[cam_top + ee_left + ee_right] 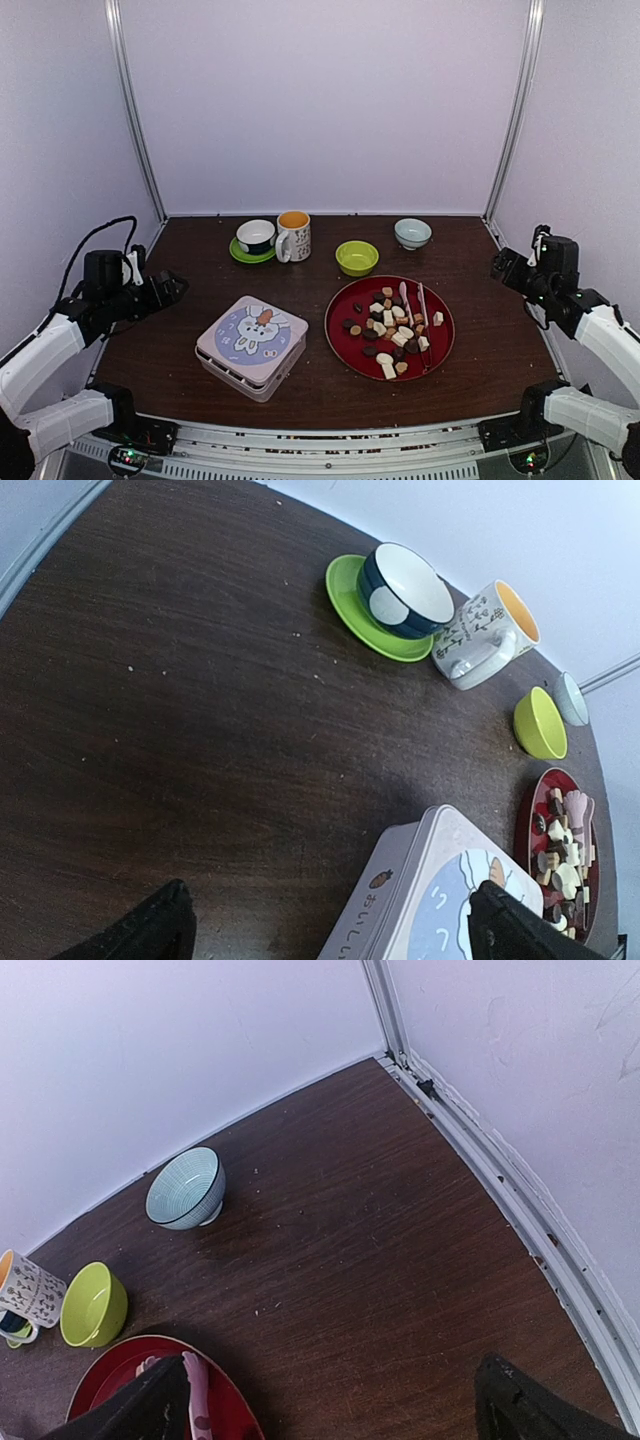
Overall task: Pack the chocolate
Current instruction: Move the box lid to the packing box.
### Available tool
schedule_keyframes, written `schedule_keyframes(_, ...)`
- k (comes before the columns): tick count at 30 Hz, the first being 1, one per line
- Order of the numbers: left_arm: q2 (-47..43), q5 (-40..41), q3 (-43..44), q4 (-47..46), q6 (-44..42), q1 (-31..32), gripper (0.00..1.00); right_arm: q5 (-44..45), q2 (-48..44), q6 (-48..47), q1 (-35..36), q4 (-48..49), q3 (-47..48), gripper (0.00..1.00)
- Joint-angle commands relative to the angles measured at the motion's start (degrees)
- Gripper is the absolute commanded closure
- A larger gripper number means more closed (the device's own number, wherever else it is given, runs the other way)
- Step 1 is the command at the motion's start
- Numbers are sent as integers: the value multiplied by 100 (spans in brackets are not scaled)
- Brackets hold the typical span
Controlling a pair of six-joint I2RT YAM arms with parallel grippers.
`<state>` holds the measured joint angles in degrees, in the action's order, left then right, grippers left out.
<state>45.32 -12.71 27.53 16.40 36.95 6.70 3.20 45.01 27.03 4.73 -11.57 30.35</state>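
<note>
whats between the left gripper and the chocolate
The rabbit-lid tin, lid on, lies between the left gripper and the chocolate on the red plate; the top external view shows it best.

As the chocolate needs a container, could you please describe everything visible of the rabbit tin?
The tin is a square, rounded-cornered box, seemingly metal. Its pale pink lid, which is on, shows a white rabbit and orange carrot in a lavender circle; a small carrot marks one side. It sits flat, turned diagonally, on the dark table, left of the red plate and apart from it. Nothing else touches it.
</note>
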Motion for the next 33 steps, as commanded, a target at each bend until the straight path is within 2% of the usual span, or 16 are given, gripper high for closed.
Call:
schedule_keyframes(1, 57, -189, 13, -168, -28, -7, 2, -105, 84, 29, -25, 201, -37, 0)
schedule_keyframes(12, 906, -1329, -98, -822, -18, -5, 2, -537, 385, 152, -21, 306, -58, 0)
schedule_keyframes(20, 1559, -1855, -11, -1164, -53, 72, 2, -2020, 670, 125, -16, 408, 79, 0)
schedule_keyframes(26, 1798, -2085, -79, -1212, -249, 235, 2, -2881, 846, 590, 62, 866, -233, 0)
schedule_keyframes(29, 1976, -2155, -92, -1236, -309, 321, 2, -3053, 896, 775, 332, 1099, -368, 0)
schedule_keyframes(33, 2194, -2274, -68, -1265, -320, 534, 2, -2887, 947, 861, 1037, 1088, -363, 0)
